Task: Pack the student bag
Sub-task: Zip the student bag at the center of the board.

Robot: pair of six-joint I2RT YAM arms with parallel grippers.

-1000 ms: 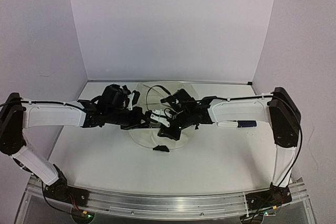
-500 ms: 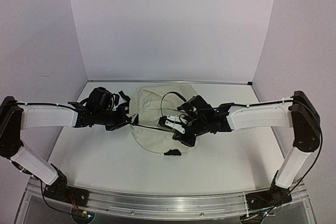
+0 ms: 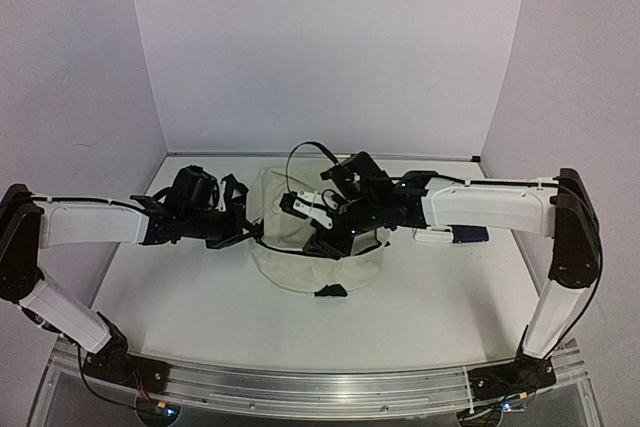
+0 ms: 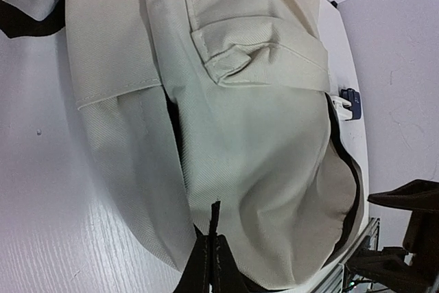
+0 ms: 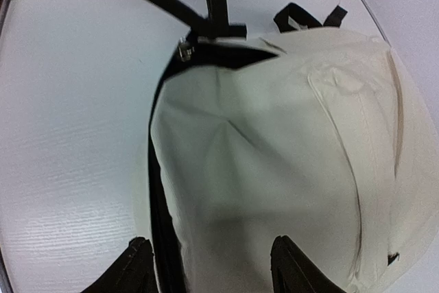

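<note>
Bag [image 3: 285, 259]: I'd just opened my right gripper [image 5: 214, 255], empty, above it; left gripper [image 4: 211, 259] clamped its zip [image 5: 184, 49]; packing looked pending

The student bag [image 3: 290, 257] is laid at the middle of the table [image 3: 180, 307], between the two arms. Its left edge is pinched by the left gripper [image 3: 250, 235], reached in from the left. The right gripper [image 5: 212, 252] is held over the bag's right half, fingers spread above the fabric. The straps [image 3: 235, 190] are spread behind the left gripper. A small object [image 3: 452, 236] is placed right of the bag, apart from it and partly hidden behind the right arm.
</note>
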